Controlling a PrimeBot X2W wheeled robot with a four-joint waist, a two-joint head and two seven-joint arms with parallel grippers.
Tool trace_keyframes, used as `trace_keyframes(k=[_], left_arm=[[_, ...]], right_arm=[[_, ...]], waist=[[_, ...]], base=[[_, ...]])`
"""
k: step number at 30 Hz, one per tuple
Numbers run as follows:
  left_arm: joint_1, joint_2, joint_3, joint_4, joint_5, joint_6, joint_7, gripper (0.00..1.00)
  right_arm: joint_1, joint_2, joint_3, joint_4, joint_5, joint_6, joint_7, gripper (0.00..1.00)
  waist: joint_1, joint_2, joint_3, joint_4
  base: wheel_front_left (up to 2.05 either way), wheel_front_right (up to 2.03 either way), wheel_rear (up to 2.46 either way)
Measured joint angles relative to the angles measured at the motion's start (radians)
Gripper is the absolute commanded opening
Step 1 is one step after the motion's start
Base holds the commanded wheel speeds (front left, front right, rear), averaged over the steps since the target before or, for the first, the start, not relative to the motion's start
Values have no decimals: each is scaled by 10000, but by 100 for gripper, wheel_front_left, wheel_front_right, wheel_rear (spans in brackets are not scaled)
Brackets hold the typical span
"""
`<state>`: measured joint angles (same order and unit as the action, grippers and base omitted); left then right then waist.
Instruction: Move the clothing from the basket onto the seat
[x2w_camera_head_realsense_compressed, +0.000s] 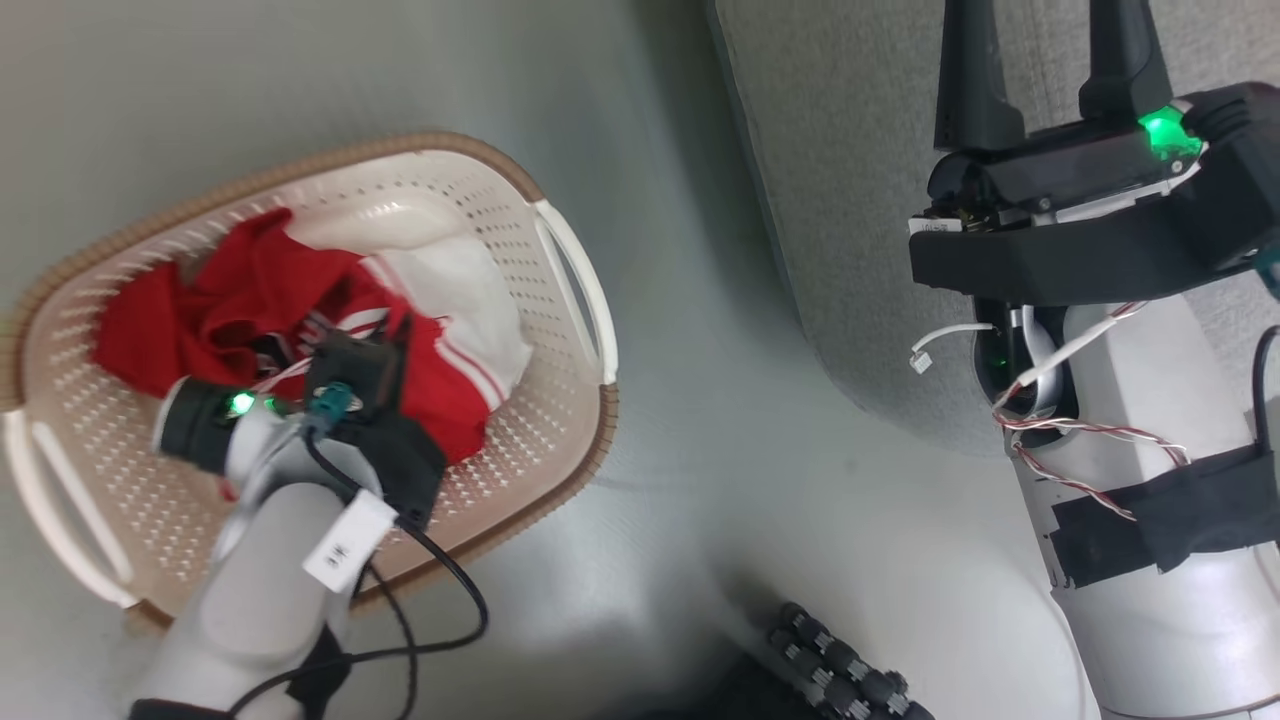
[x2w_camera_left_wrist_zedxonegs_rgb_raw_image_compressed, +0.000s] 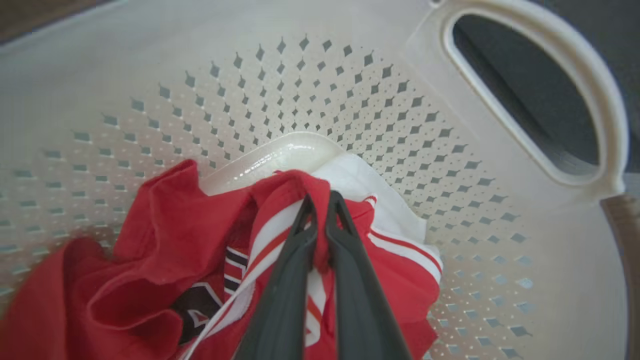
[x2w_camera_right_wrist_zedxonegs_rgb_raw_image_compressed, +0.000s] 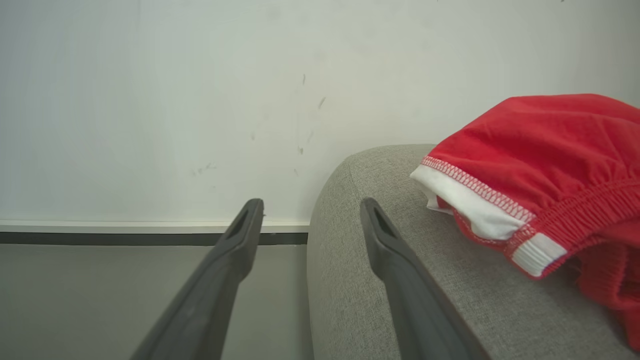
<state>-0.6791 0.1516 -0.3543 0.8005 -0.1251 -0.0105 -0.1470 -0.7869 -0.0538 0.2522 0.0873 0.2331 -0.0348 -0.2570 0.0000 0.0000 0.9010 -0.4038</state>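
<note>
My left gripper (x2w_camera_left_wrist_zedxonegs_rgb_raw_image_compressed: 320, 197) is down inside the basket (x2w_camera_left_wrist_zedxonegs_rgb_raw_image_compressed: 350, 80), fingers pinched tight on a fold of the red-and-white clothing (x2w_camera_left_wrist_zedxonegs_rgb_raw_image_compressed: 165, 240), which lies bunched on the basket's floor. Off to the basket's right stands the seat (x2w_camera_right_wrist_zedxonegs_rgb_raw_image_compressed: 360, 280), one red garment (x2w_camera_right_wrist_zedxonegs_rgb_raw_image_compressed: 540, 140) lying on it. My right gripper (x2w_camera_right_wrist_zedxonegs_rgb_raw_image_compressed: 310, 202) hangs at the seat's edge, fingers spread, holding nothing.
</note>
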Motion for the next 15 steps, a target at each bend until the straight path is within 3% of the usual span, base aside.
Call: trace_keyframes(k=[6, 15], left_arm=[[-108, -537, -153, -151, -115, -355, -761, 0], [-93, -654, -107, -746, -596, -617, -974, 0]], right_arm=[[486, -4, 17, 652, -255, 105, 0, 100], [1068, -109, -44, 1248, -416, 176, 0, 100]], waist=[[0, 0, -776, 438], [-1, 0, -1967, 1136]], base=[[0, 0, 0], [0, 0, 0]])
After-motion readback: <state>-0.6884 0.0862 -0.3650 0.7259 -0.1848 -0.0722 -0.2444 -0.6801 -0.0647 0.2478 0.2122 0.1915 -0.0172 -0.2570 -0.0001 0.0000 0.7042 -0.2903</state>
